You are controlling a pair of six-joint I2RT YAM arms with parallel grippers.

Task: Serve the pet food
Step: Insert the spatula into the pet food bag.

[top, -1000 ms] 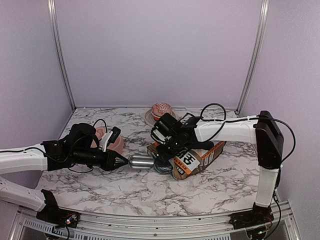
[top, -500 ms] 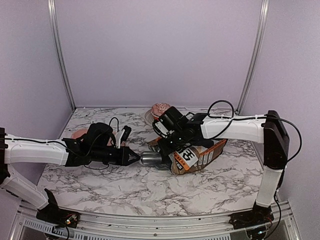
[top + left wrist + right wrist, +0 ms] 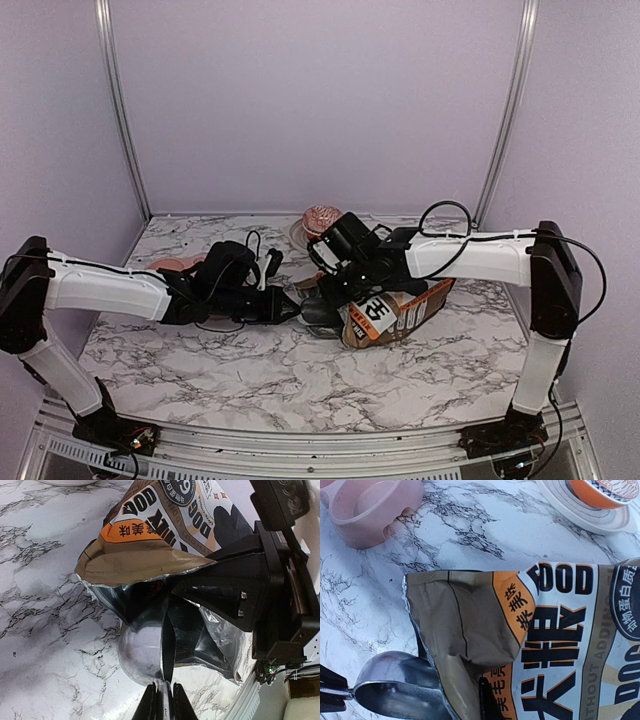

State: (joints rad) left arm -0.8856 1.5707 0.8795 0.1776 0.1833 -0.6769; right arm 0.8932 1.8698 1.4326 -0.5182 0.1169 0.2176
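The pet food itself is hidden inside the printed bag [image 3: 395,308], which lies on its side on the marble table [image 3: 250,380]. My right gripper [image 3: 336,288] is shut on the upper lip of the bag's mouth [image 3: 455,625], holding it up; one black finger [image 3: 488,702] shows over the paper. My left gripper [image 3: 164,689] is shut on the thin handle of a metal scoop [image 3: 141,650]. The scoop's bowl [image 3: 316,314] is tipped on edge, its front half inside the foil-lined mouth of the bag [image 3: 150,555].
A pink double pet bowl [image 3: 367,505] sits left of the bag, mostly hidden behind my left arm [image 3: 110,290] in the top view. An orange bowl [image 3: 322,218] on a plate [image 3: 580,517] stands behind the bag. Enclosure walls surround the table.
My left arm has swung right, pushing the scoop further into the bag's mouth. The right gripper has lifted the bag's lip slightly and then held still.
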